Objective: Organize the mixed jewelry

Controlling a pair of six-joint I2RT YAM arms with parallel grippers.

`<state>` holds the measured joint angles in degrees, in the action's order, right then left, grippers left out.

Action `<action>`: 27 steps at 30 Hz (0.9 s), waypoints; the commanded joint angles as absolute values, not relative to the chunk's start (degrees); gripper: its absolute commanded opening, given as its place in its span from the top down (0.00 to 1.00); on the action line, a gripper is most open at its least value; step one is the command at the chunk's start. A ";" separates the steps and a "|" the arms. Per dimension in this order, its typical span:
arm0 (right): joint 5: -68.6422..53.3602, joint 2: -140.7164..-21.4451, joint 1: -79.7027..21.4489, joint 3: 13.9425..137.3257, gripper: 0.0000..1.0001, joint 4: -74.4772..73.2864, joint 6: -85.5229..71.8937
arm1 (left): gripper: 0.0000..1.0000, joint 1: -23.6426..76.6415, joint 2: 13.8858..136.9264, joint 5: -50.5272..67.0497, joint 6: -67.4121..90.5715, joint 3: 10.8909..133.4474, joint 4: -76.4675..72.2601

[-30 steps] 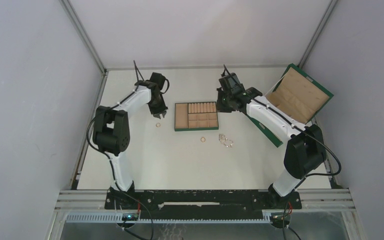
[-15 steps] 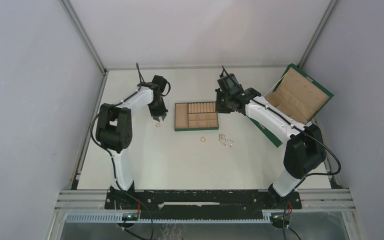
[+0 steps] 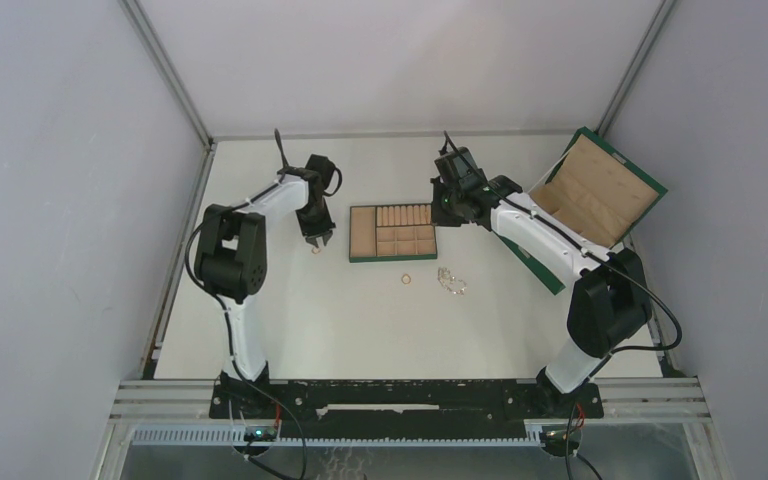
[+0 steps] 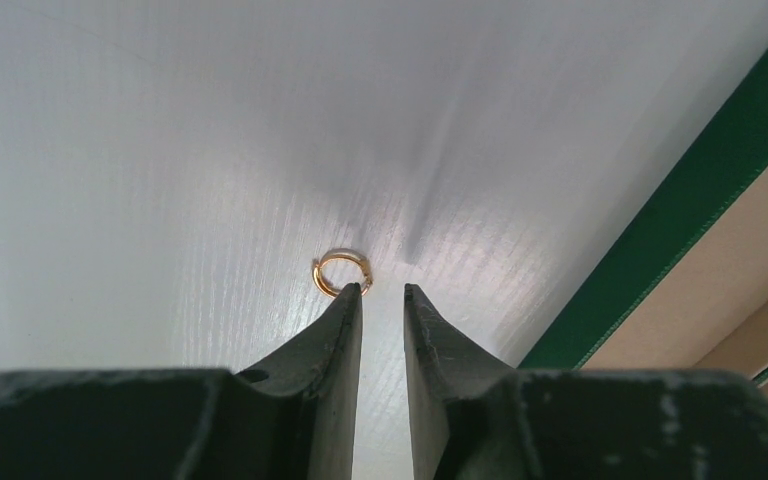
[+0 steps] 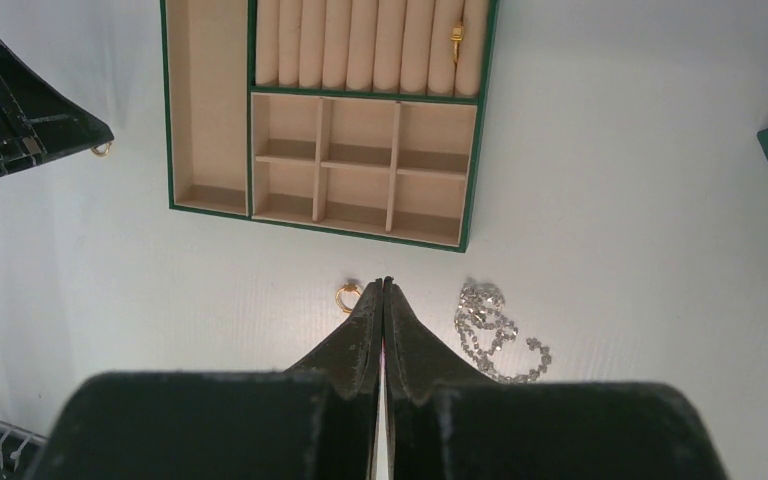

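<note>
One gold ring [image 4: 341,274] lies on the white table left of the tray and also shows in the top view [image 3: 315,250]. My left gripper [image 4: 382,288] is low over it with a narrow gap between the jaws. The ring lies just past the left fingertip, not between the jaws. In the top view this gripper [image 3: 319,238] is beside the tray's left edge. A second gold ring [image 5: 348,296] and a silvery chain tangle [image 5: 490,325] lie in front of the tray. My right gripper [image 5: 382,281] is shut and empty, held above them, over the tray's back right corner in the top view [image 3: 444,205].
The tan compartmented tray with green edge [image 3: 390,258] sits mid-table. A small gold piece [image 5: 455,38] sits in its roll section. The large open green box with tan lining [image 3: 600,190] stands at the back right.
My left gripper has moved slightly down, closer to the ring. The right arm and the jewelry have not visibly moved.
</note>
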<state>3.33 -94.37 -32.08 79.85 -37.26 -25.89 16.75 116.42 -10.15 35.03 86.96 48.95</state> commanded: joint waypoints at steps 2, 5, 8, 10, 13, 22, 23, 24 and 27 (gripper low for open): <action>3.69 -94.63 -32.57 80.55 0.95 -36.12 -26.27 | 0.74 16.29 116.83 -10.79 35.97 86.04 48.77; 3.61 -94.70 -32.69 80.50 0.95 -36.13 -26.31 | 0.74 16.26 116.71 -10.39 36.02 85.37 48.37; 3.60 -94.88 -32.65 80.50 0.95 -35.96 -26.25 | 0.74 16.26 117.09 -9.72 36.11 85.08 48.04; 3.54 -95.00 -32.62 80.51 0.95 -35.82 -26.23 | 0.75 16.17 117.40 -9.66 36.13 84.95 48.01; 3.43 -95.16 -32.66 80.51 0.95 -35.84 -26.17 | 0.77 15.98 117.36 -9.34 36.04 84.36 47.45; 3.47 -95.19 -32.62 80.51 0.95 -36.12 -26.21 | 0.93 15.91 117.12 -9.05 36.08 83.81 47.29; 3.43 -95.23 -32.67 80.51 0.96 -36.12 -26.26 | 0.95 15.91 116.97 -8.94 36.04 83.83 47.30; 3.43 -95.21 -32.68 80.51 0.96 -36.21 -26.22 | 0.96 15.91 116.72 -8.94 35.97 83.80 47.34; 3.55 -95.08 -32.71 80.51 0.96 -36.45 -26.20 | 1.00 15.91 115.66 -8.94 35.95 83.60 47.58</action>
<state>3.31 -95.07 -32.27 79.85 -37.17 -25.89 16.32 117.08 -8.84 35.18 85.03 48.05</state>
